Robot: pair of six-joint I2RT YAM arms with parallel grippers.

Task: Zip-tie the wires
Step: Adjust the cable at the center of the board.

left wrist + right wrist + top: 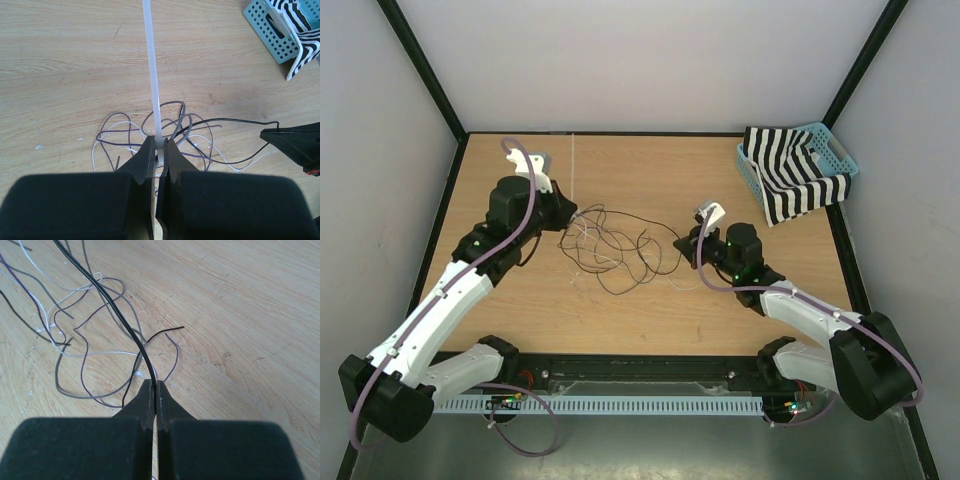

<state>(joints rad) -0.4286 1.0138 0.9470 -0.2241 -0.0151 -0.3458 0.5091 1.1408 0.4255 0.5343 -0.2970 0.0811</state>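
Zip tie (151,60) between left tool (159,143) tips

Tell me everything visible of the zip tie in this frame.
The zip tie is a thin, straight, whitish translucent strip, plastic by its look. One end is clamped in the shut left pincer; the rest runs straight out toward the far edge of the table, passing over the wires near the grip. It is not looped or fastened. Whether its free end touches the table cannot be told.

zip tie (152,65) tip cut off, basket (269,29) cropped
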